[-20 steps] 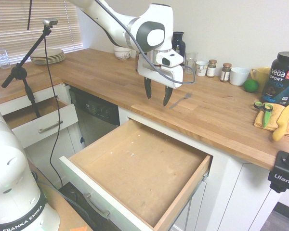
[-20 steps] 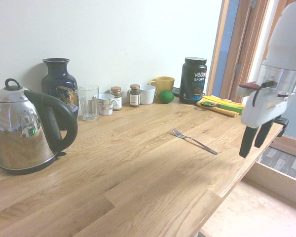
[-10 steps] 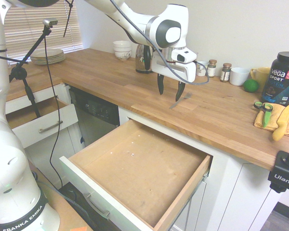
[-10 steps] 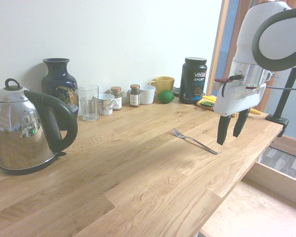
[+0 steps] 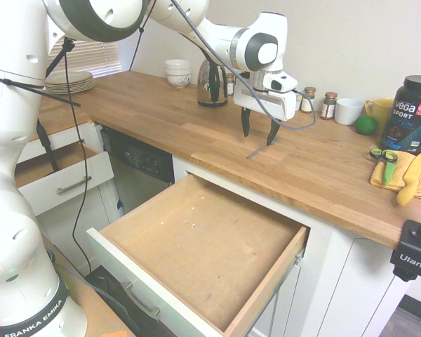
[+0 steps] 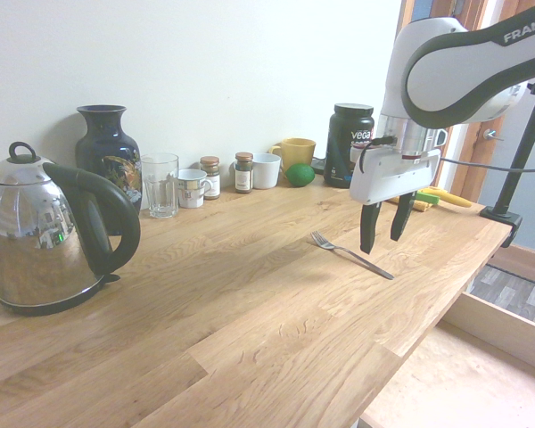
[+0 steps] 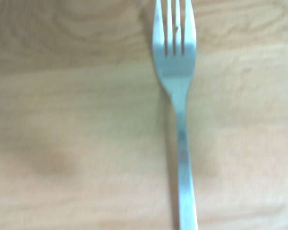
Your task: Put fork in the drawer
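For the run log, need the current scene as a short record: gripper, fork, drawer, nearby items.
gripper: open, empty, above the fork
fork: flat on the wooden countertop, tines toward the wall
target drawer: pulled out, no fork inside
small drawer: also pulled out
along wall: blue vase, yellow mug
task state: fork not yet grasped

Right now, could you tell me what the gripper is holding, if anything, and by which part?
Nothing is held: the gripper is open above the fork, which lies on the counter.
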Controlling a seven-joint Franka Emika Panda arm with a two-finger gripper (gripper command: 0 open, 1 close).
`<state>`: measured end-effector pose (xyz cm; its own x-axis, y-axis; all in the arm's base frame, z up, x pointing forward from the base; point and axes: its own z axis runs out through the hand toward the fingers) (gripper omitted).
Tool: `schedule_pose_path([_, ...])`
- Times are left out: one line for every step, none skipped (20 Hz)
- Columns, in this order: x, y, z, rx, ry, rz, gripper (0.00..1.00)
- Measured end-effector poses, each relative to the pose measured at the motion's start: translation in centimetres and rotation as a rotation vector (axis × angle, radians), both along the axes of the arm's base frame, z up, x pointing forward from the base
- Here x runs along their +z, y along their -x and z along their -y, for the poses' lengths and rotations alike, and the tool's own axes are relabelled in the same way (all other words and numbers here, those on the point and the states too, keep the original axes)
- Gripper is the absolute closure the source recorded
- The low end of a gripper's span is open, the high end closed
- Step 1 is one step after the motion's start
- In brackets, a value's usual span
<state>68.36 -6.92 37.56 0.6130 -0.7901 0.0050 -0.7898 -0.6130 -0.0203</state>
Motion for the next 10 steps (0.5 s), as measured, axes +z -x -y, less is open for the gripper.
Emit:
schedule_pose_path([-0.1, -0.4, 0.1, -0.001, 0.000, -0.003, 0.00])
schedule_pose_path([-0.3, -0.8, 0.1, -0.001, 0.001, -0.006, 0.00])
schedule_pose_path([-0.5, -1.1, 0.1, 0.000, 0.001, -0.008, 0.00])
schedule_pose_path([-0.7, -1.4, 0.1, 0.001, 0.001, -0.012, 0.00])
schedule_pose_path([-1.0, -1.7, 0.0, 0.002, 0.000, -0.016, 0.00])
schedule_pose_path([-1.3, -2.0, 0.0, 0.002, 0.000, -0.019, 0.00])
schedule_pose_path([-1.6, -2.2, 0.0, 0.002, 0.000, -0.024, 0.00])
schedule_pose_path([-2.0, -2.4, 0.0, 0.001, -0.002, -0.029, 0.00])
schedule_pose_path([-2.3, -2.7, 0.0, 0.000, -0.004, -0.032, 0.00])
schedule_pose_path([-2.6, -3.0, 0.1, -0.002, -0.006, -0.032, 0.00])
